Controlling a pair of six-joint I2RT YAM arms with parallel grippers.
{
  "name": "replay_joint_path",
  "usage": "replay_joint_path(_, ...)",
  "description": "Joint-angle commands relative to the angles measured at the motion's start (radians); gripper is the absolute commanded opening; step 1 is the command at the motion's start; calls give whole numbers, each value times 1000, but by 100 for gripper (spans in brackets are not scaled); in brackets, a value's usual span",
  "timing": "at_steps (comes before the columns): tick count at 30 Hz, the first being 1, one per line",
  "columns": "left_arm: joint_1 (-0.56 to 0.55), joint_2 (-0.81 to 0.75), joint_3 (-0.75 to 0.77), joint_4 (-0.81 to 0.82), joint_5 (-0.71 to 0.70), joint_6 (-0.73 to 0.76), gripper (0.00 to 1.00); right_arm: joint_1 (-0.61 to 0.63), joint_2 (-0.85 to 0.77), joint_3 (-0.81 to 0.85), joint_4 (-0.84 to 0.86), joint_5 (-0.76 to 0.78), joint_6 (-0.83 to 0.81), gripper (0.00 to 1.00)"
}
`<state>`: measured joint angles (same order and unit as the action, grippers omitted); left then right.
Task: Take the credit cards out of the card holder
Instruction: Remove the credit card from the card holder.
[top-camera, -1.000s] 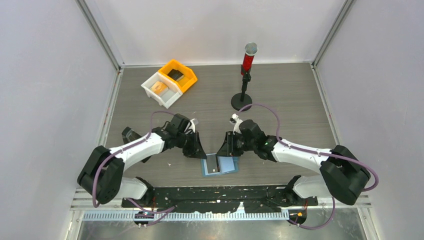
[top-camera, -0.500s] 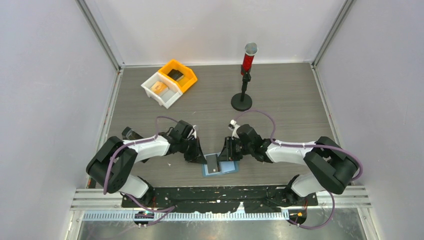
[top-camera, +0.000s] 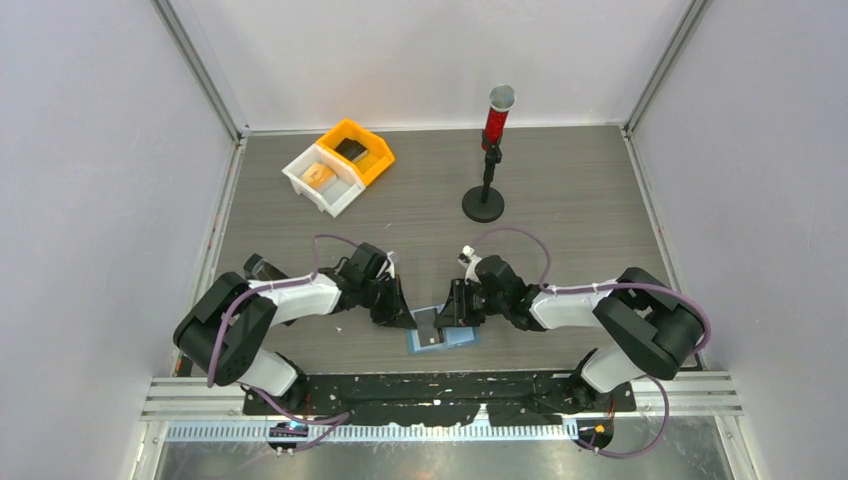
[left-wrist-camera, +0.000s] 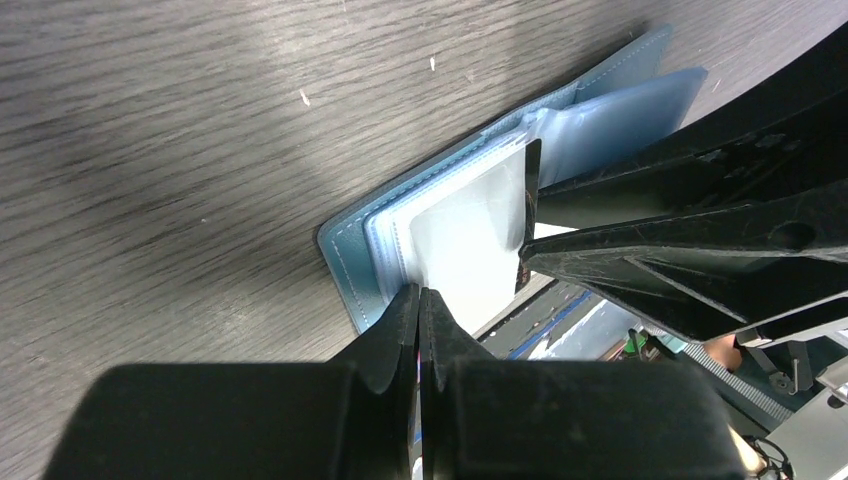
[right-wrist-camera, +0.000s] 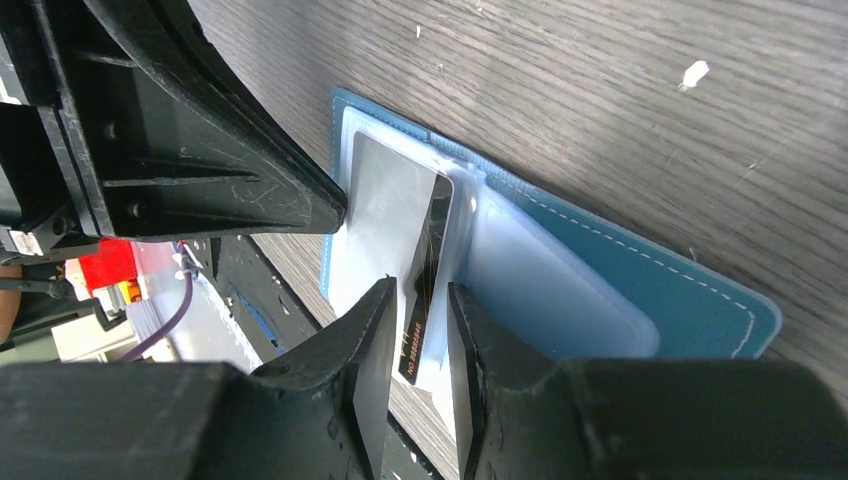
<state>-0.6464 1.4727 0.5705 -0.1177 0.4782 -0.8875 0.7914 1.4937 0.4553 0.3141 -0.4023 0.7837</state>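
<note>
Wallet (top-camera: 443, 336): open flat, mid near edge of tabletop, clear sleeves up. Dark card (right-wrist-camera: 428, 258): part-way out of a sleeve, tilted up, edge-on between R gripper's part-open fingers, not yet pinched. L gripper (left-wrist-camera: 420, 292): fingers closed together, tips pressing on wallet's L sleeve; pinch on sleeve itself not confirmable. Step in hand (est.): extraction of dark card w/ wallet pinned down. Next move (est.): pinch card, pull it straight along sleeve opening, hold L pressure, avoid dragging wallet. Orange and white bins (top-camera: 340, 165): toward far-left corner, side by side.
</note>
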Motion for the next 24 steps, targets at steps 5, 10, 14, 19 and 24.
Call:
replay_joint_path(5,-24,17,-29,-26,-78,4,1,6,36,-42,158,-31,37,27)
replay_joint_path(10,-26,29,-21,-52,-92,5,1,-21,-7,-74,189,-43,58,6)
replay_joint_path(14,-25,44,-3,-78,-108,12,1,-47,-67,-103,165,-59,48,5)
replay_joint_path(19,-31,63,27,-103,-114,20,1,-62,-99,-129,174,-78,44,6)
replay_joint_path(24,-36,71,50,-129,-128,23,1,-86,-120,-163,203,-94,53,5)
